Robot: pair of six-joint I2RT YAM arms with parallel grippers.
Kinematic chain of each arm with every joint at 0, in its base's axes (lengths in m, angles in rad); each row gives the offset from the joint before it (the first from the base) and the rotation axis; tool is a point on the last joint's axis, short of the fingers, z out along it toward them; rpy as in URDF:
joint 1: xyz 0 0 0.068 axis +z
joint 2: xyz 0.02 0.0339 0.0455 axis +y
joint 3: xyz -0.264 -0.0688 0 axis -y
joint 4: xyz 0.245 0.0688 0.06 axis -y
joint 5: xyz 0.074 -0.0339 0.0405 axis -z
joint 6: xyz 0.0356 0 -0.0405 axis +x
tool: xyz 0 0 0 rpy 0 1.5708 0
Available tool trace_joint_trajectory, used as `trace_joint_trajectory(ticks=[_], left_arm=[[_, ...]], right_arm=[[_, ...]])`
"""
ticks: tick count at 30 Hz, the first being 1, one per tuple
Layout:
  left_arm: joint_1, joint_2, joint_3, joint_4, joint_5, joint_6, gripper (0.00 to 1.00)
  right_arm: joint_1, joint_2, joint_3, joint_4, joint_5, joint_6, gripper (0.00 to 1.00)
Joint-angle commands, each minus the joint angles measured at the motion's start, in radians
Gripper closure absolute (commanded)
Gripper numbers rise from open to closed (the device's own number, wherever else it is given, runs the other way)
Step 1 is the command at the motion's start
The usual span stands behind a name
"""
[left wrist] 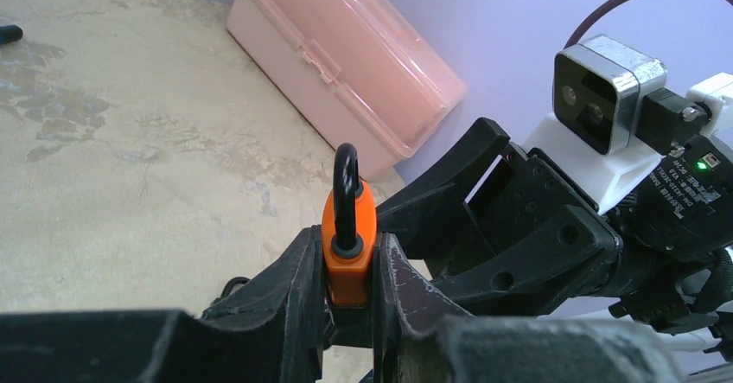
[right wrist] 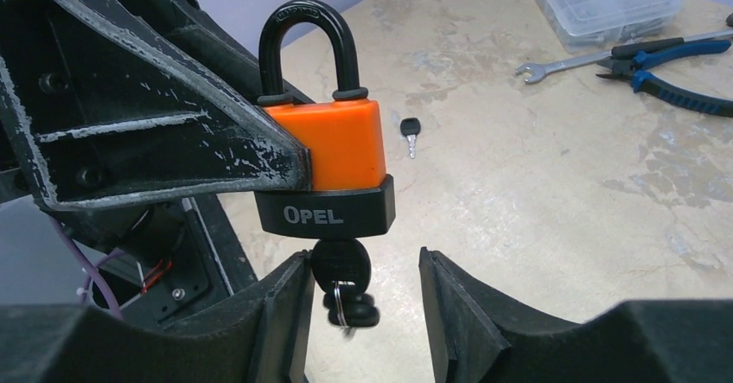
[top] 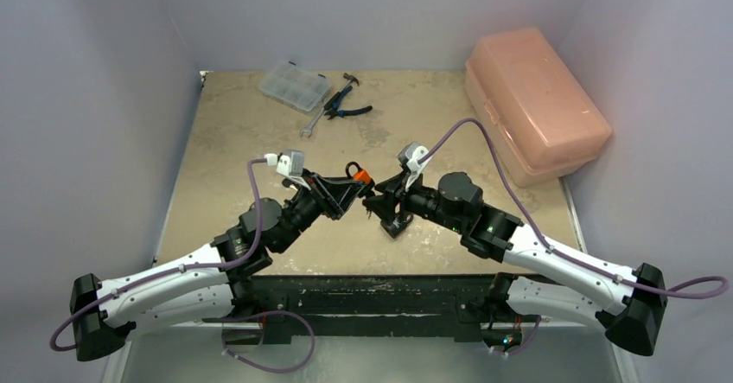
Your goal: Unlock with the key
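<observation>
padlock point(right wrist: 341, 150) upright, shackle point(right wrist: 302, 8) up, key point(right wrist: 340, 266) hanging from its base.

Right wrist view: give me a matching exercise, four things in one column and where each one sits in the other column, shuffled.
Column one:
1. orange padlock
2. ringed key
3. loose key
4. blue pliers

Column two:
A. lying alone on the table
B. beside the wrench
C. clamped in the left tool
D. inserted in the padlock's underside

Pairs: 1-C, 2-D, 3-A, 4-B
</observation>
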State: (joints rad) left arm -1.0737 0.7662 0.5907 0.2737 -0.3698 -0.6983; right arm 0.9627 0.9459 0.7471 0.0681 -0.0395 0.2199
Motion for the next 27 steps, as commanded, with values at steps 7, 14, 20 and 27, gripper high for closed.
trace_joint_trajectory(ticks=[7, 14, 20, 27], left_arm=[[0.001, 0.001, 0.018, 0.108, -0.014, -0.041, 1.0], [0.001, 0.001, 0.012, 0.113, -0.018, -0.046, 1.0], [0.001, 0.005, 0.009, 0.116, -0.017, -0.05, 1.0], [0.001, -0.004, -0.001, 0.114, -0.015, -0.05, 1.0]], right_arm=[[0.009, 0.012, 0.015, 0.05, 0.006, -0.001, 0.49], [0.014, 0.025, 0.022, 0.047, 0.002, -0.002, 0.56], [0.015, 0.03, 0.023, 0.05, 0.004, 0.003, 0.65], [0.018, 0.033, 0.031, 0.045, 0.026, 0.02, 0.89]])
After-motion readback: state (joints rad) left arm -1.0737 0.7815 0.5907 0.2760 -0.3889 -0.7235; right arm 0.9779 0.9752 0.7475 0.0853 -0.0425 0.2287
